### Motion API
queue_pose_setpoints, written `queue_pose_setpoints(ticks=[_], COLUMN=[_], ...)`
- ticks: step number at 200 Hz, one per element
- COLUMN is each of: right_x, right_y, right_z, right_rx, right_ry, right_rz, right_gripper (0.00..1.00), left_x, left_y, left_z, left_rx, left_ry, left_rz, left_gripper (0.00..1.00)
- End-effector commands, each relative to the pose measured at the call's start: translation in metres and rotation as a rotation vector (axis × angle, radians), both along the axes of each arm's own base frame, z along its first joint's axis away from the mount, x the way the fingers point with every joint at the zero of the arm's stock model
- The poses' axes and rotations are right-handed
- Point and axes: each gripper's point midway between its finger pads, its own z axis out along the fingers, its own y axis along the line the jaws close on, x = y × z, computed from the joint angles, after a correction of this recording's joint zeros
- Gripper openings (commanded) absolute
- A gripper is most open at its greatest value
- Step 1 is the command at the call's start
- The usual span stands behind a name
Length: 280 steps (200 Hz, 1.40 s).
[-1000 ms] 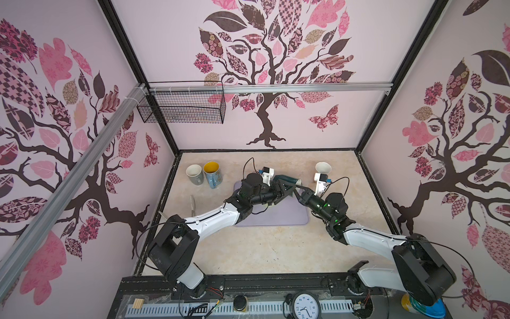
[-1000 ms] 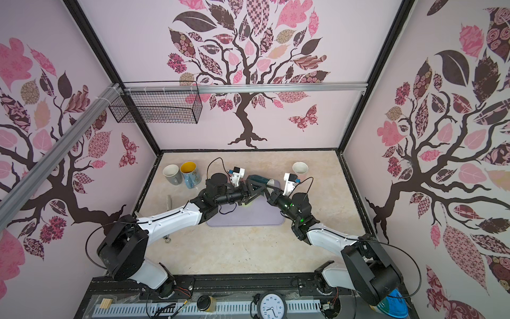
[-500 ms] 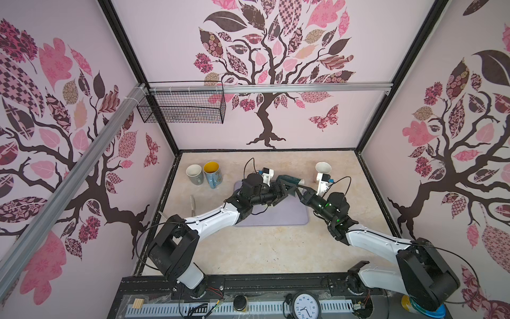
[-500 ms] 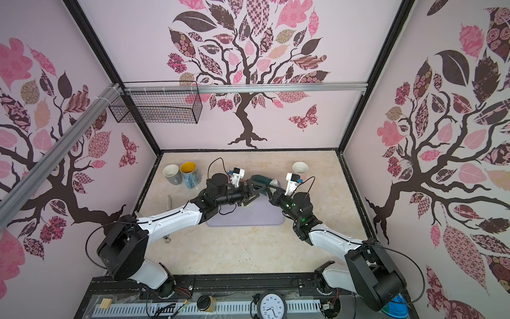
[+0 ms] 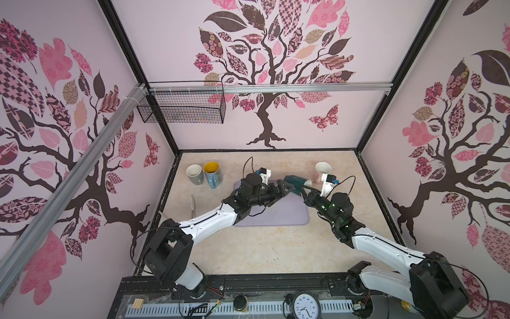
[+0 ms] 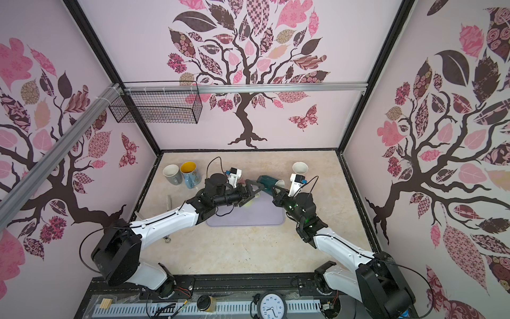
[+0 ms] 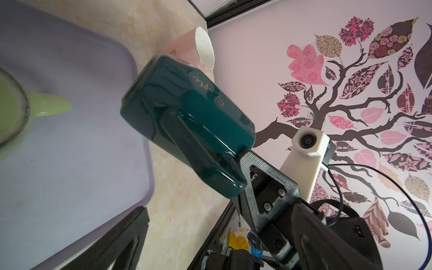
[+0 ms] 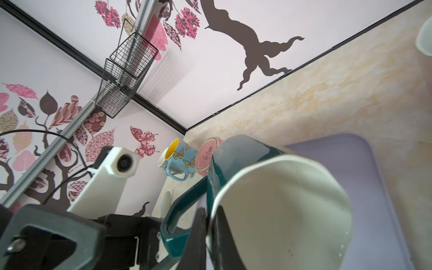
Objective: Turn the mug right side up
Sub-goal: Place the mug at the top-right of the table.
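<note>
The mug [image 5: 295, 183] is dark teal outside and white inside. It hangs on its side in the air over the back right corner of the purple mat [image 5: 278, 216], also in the other top view [image 6: 268, 182]. My right gripper [image 5: 304, 190] is shut on its rim, one finger inside and one outside [image 8: 211, 230]. The mug's white mouth [image 8: 287, 205] faces the right wrist camera. My left gripper [image 5: 283, 187] stands open just off the mug's base, touching nothing. The mug's handle [image 7: 187, 140] faces the left wrist camera, and both left fingers show there, wide apart.
A grey mug [image 5: 194, 174] and a blue butterfly mug [image 5: 212, 174] stand at the back left. A pale pink cup [image 5: 322, 171] stands at the back right. A green mug [image 7: 14, 109] sits on the mat under my left arm. A pink mug [image 8: 207, 156] stands upside down behind. A utensil [image 5: 193, 205] lies left of the mat.
My left gripper has opened and let go of the mug. The right gripper, still shut on the rim, has carried the mug a little to the right.
</note>
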Motion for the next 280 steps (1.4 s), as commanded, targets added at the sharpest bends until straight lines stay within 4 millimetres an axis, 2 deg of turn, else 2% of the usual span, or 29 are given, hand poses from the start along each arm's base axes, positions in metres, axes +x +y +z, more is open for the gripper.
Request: queue_pose_setpoints(ticks=[1, 19, 24, 87, 137, 160, 186, 226, 280], right_x=[0.006, 0.009, 0.011, 0.033, 0.05, 0.062, 0.067, 0.072, 0.082], right_y=[-0.009, -0.014, -0.017, -0.04, -0.055, -0.077, -0.103, -0.125, -0.149], right_z=[0.062, 0.059, 0.056, 0.031, 0.003, -0.02, -0.032, -0.049, -0.057], right_rx=[0.013, -0.05, -0.073, -0.271, -0.472, -0.5, -0.603, -0.667, -0.828], right_ry=[-0.167, -0.169, -0.159, -0.021, 0.132, 0.236, 0.267, 0.329, 0.385], right_rz=[-0.057, -0.088, -0.108, -0.253, -0.309, -0.32, -0.401, -0.431, -0.518], right_gripper=[0.0, 0.0, 0.0, 0.0, 0.0, 0.0, 0.0, 0.0, 0.0], left_x=[0.008, 0.01, 0.009, 0.01, 0.008, 0.006, 0.001, -0.006, -0.01], left_y=[0.006, 0.009, 0.012, 0.034, 0.065, 0.084, 0.109, 0.134, 0.138], left_z=[0.026, 0.032, 0.027, 0.034, 0.035, 0.034, 0.033, 0.032, 0.017], left_rx=[0.013, 0.014, 0.037, 0.097, 0.173, 0.231, 0.308, 0.371, 0.404], left_ry=[-0.088, -0.11, -0.095, -0.15, -0.212, -0.25, -0.294, -0.348, -0.337], left_rz=[0.033, 0.045, 0.045, 0.099, 0.165, 0.195, 0.26, 0.33, 0.318], left_gripper=[0.98, 0.98, 0.98, 0.98, 0.98, 0.98, 0.98, 0.98, 0.98])
